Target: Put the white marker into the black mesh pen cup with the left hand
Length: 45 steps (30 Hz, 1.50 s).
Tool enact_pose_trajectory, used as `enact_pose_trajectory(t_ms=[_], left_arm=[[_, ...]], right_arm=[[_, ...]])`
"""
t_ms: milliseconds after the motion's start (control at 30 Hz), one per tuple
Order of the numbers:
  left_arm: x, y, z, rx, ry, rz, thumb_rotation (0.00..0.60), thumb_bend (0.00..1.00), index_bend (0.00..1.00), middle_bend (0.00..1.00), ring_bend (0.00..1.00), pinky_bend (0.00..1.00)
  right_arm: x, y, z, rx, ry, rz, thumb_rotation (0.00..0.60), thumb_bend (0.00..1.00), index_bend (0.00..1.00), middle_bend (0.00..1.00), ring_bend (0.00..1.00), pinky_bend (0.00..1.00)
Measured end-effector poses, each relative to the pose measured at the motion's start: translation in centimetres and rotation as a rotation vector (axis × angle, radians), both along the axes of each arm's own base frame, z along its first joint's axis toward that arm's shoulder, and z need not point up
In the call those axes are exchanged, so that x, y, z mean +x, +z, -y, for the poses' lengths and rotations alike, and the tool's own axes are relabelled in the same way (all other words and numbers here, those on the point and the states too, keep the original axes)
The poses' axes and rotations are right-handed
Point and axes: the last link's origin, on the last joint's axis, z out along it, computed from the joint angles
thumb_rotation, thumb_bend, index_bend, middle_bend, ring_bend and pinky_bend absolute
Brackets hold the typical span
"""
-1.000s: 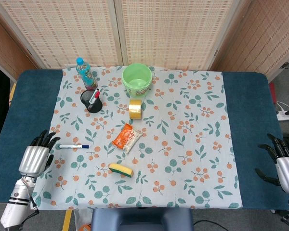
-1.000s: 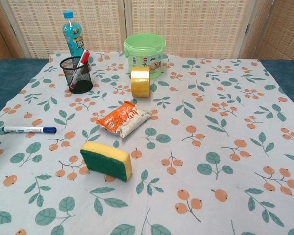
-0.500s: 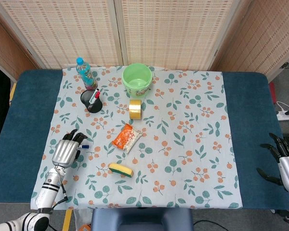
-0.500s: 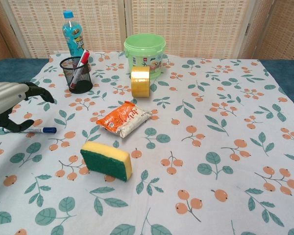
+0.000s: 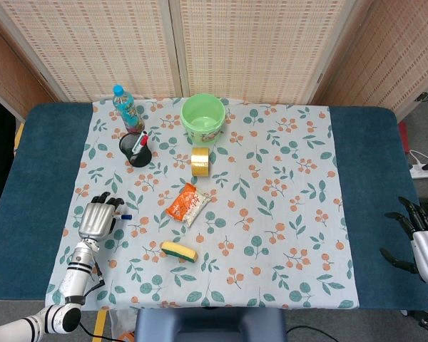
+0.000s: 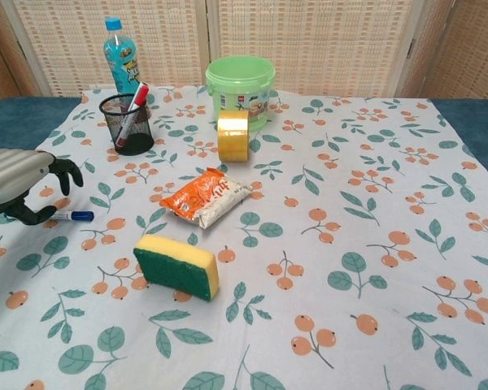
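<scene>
The white marker with a blue cap (image 6: 75, 216) lies flat on the floral cloth at the left, and only its cap end (image 5: 126, 216) shows. My left hand (image 5: 96, 219) hovers right over it, fingers curved down on either side of the barrel (image 6: 20, 185) with a gap still showing; the marker stays on the cloth. The black mesh pen cup (image 5: 135, 151) stands upright farther back with a red marker in it (image 6: 128, 126). My right hand (image 5: 424, 248) hovers open at the table's right edge, holding nothing.
A blue bottle (image 5: 128, 109) stands behind the cup. A green bucket (image 5: 203, 117), a yellow tape roll (image 5: 200, 161), an orange snack packet (image 5: 187, 204) and a yellow-green sponge (image 5: 179, 251) lie around the cloth's middle.
My left hand moved in from the table's left edge onto the cloth and now sits over the marker, covering most of it. The right hand barely moved.
</scene>
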Motion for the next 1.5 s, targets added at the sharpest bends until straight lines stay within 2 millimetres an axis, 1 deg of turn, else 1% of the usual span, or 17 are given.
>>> enact_pose_trajectory(t_ms=[200,433,767,1067,1233,1500], left_arm=[[0.0,-0.3,0.3,-0.005,0.021,0.014,0.6,0.39,0.35,0.42,0.17,0.27],[0.1,-1.5,0.4,-0.015,0.048,0.008,0.6,0.39,0.35,0.39,0.17,0.27],[0.4,-2.8,-0.5,-0.023,0.054,-0.01,0.6,0.39,0.38,0.4,0.18,0.28],[0.3,-2.5,-0.8,-0.009,0.048,-0.029,0.6,0.39,0.45,0.47,0.21,0.29],[0.1,-2.5,-0.7,-0.009,0.058,-0.032,0.6,0.39,0.46,0.48,0.21,0.29],[-0.3,-2.7,-0.6,-0.005,0.076,-0.032,0.6,0.39,0.46,0.47,0.21,0.3]], right_arm=[[0.0,0.0,0.0,-0.001,-0.002,0.003,0.6,0.13,0.28,0.05,0.08,0.0],[0.0,0.2,0.0,-0.002,-0.001,0.012,0.6,0.13,0.28,0.05,0.08,0.0],[-0.4,0.5,0.1,-0.006,-0.013,0.023,0.6,0.13,0.28,0.05,0.08,0.0],[-0.4,0.3,0.2,0.002,-0.018,0.023,0.6,0.13,0.28,0.05,0.08,0.0],[-0.4,0.3,0.2,0.002,-0.018,0.022,0.6,0.13,0.28,0.05,0.08,0.0],[-0.4,0.4,0.2,-0.001,-0.022,0.023,0.6,0.13,0.28,0.05,0.09,0.0]])
